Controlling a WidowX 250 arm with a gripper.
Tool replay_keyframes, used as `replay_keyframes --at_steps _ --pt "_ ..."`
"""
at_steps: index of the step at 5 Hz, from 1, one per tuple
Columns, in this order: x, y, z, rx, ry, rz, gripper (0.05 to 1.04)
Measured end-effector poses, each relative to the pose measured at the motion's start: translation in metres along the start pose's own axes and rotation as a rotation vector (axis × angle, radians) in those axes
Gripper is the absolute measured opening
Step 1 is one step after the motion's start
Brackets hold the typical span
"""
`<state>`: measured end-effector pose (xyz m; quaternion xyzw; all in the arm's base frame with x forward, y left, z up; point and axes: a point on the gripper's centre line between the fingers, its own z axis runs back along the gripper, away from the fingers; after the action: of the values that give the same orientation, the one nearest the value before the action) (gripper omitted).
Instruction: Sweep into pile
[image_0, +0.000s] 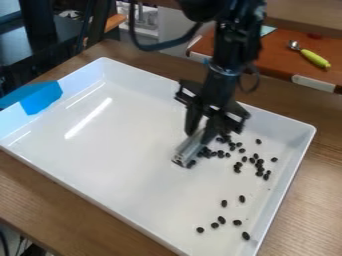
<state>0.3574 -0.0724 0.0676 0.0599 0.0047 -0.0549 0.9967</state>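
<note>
1. Camera view. Claw hangs over the far-right part of the white tray, gripping a grey bar, which slants down to the tray floor.
2. Dark beans: a loose bunch lies beside the bar, more lie scattered toward the right-hand wall, and a straggling set sits apart, toward the near corner. No single pile, as I see it.
3. Risk: rolling. The beans look small and hard, the floor smooth; a brisk stroke would probably scatter the bunch rather than gather it.
4. Risk: riding over. The bar meets the floor at a slant, so beans could slip beneath its raised length or get pinned under the low end.
5. Risk: tool slip. It looks square-edged; contact with floor or wall might twist it in the grip.
6. Risk: wall contact. Some beans lie near the right-hand side; a wide pass there could knock the wall and nudge the tray.
7. Risk: stragglers missed. One stroke through the main bunch would likely leave the near-corner beans behind; I judge they need their own pass.
</note>
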Motion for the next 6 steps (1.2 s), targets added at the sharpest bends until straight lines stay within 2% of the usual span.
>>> replay_keyframes --at_steps 1,3,4,6 --pt "-0.002 -0.024 0.003 -0.030 -0.006 -0.038 0.320" --pt "-0.004 -0.036 0.005 -0.047 -0.008 -0.056 0.320" --pt "-0.009 -0.064 0.009 -0.076 -0.011 -0.108 0.320" --pt "-0.010 -0.066 0.012 -0.082 -0.019 -0.124 0.320"
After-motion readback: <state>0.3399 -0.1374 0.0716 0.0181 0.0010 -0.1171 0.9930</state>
